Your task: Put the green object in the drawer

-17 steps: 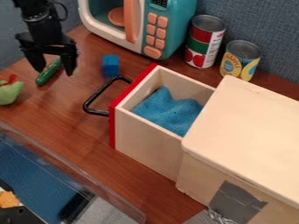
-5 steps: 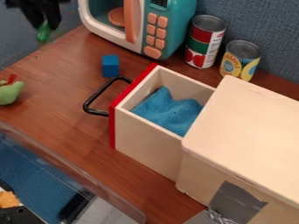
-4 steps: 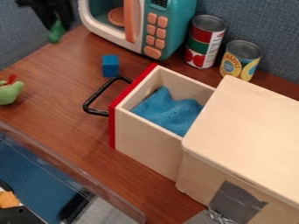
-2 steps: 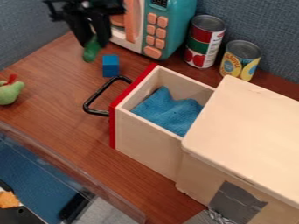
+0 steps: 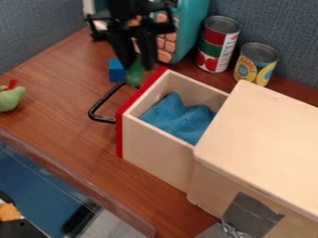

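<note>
The black gripper [image 5: 139, 65] hangs in front of the toy microwave, just beyond the drawer's red front edge, shut on the green object [image 5: 136, 73]. That object points downward between the fingers, its upper part hidden by them. The wooden drawer [image 5: 156, 149] with a red front and black handle stands pulled out of its box, open at the top. Inside it lies a crumpled blue cloth [image 5: 180, 118].
A blue cube [image 5: 116, 70] sits behind the handle, beside the gripper. The teal microwave [image 5: 192, 28] and two cans [image 5: 217, 44] stand at the back. A green toy [image 5: 10, 96] is at the left, and the wooden box [image 5: 267, 144] fills the right.
The green object was lying on the table near the gripper, then hung from it at the upper left. Gripper and object have since moved right and down, to near the drawer's front.
</note>
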Action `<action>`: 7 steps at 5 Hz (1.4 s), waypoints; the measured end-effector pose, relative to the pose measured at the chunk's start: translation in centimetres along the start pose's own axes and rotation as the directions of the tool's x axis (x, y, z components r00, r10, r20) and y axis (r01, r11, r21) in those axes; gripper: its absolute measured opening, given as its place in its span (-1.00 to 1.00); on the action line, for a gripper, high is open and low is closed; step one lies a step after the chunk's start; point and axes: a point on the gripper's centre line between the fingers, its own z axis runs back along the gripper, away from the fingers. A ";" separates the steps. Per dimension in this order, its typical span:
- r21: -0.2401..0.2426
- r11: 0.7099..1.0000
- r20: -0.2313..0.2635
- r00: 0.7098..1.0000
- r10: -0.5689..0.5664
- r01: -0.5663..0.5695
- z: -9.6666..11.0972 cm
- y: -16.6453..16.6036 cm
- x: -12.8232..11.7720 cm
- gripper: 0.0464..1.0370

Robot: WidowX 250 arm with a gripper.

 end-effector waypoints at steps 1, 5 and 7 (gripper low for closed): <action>-0.028 1.000 -0.042 0.999 0.008 -0.010 -1.7 -1.4 -0.1 -0.47; -0.065 0.995 -0.044 0.996 0.078 -0.080 -6.8 -2.2 0.1 0.29; 0.004 0.997 0.067 0.995 0.080 -0.081 -1.8 1.6 0.9 0.93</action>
